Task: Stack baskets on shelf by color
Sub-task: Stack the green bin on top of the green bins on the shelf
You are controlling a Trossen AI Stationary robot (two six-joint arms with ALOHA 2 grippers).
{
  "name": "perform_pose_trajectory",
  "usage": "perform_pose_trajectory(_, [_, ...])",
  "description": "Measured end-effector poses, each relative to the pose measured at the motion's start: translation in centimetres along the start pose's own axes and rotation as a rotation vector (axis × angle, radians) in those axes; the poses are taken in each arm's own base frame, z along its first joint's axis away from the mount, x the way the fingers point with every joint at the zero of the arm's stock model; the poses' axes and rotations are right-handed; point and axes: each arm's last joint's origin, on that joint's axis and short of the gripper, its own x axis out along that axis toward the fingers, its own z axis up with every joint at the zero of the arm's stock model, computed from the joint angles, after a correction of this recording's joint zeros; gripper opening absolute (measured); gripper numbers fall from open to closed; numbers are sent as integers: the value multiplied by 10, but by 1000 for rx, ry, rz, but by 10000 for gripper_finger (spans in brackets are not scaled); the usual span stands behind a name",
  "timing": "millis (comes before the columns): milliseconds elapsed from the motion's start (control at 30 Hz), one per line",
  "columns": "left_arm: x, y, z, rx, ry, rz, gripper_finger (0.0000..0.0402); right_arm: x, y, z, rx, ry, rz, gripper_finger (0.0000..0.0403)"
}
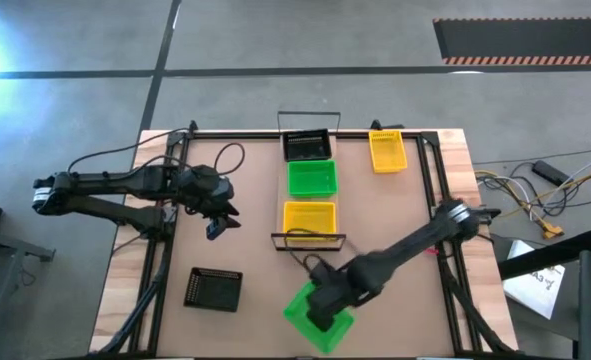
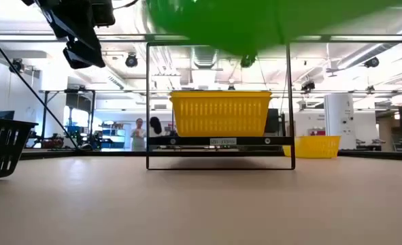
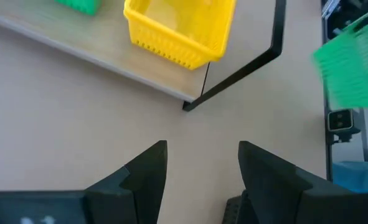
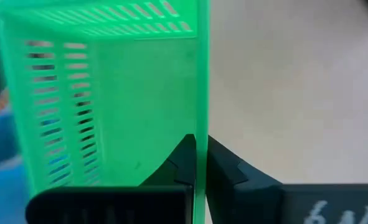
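One green basket [image 4: 109,93] | wall pinched in right hand [image 4: 199,163] | seemingly airborne

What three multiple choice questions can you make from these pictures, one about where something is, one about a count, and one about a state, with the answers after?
1. Where does the loose black basket sit?
A. On the shelf
B. On the tabletop near the left arm's side
C. In the left tool

2. How many basket spots are filled on the shelf?
A. One
B. Two
C. Three

3. What is the right tool doing?
A. Hanging open over the table
B. Clamped on the wall of a green basket
C. Resting on the shelf

Answers: 1 B, the high view shows it on the brown top, apart from the shelf. 2 C, black, green and yellow stand in a row there. 3 B, the right wrist view shows its fingers pinching the green wall; the left tool is open and empty.
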Motion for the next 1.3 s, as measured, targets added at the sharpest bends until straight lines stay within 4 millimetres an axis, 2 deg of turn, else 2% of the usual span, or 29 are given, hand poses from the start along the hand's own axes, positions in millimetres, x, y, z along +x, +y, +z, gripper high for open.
perform_pose_trajectory(100, [0,-1,3,5,-25,-9,182,-63,-16,6,-66,-38,85,9])
perform_pose_trajectory(233, [0,-3,8,-13,-74,-27,182,-135,-64,36,-97,-112,109,9])
perform_pose_trajectory(333, [2,-5,14,-23,-130,-42,182,-165,-110,70,-140,-149,26,9])
perform_pose_trajectory(467, [7,-7,25,-9,-212,-59,182,-180,-168,128,-262,-211,-51,9])
perform_pose_trajectory(533, [10,-8,31,-2,-254,-68,182,-179,-199,159,-338,-210,-56,9])
perform_pose_trajectory(633, [16,-9,38,-18,-302,-58,182,-168,-242,201,-444,-179,-30,9])
perform_pose_trajectory(767, [27,-5,43,-98,-326,14,182,-139,-277,243,-608,-127,44,9])
perform_pose_trajectory(900, [37,-2,45,-196,-317,58,182,-108,-283,270,-769,-89,58,9])
perform_pose_trajectory(1000, [45,0,45,-259,-295,63,182,-95,-282,288,-804,-128,53,9])
perform_pose_trajectory(1133, [52,1,45,-287,-277,71,182,-88,-281,301,-859,-151,45,9])
perform_pose_trajectory(1300, [54,2,45,-290,-272,73,182,-67,-281,306,-890,-93,52,9])
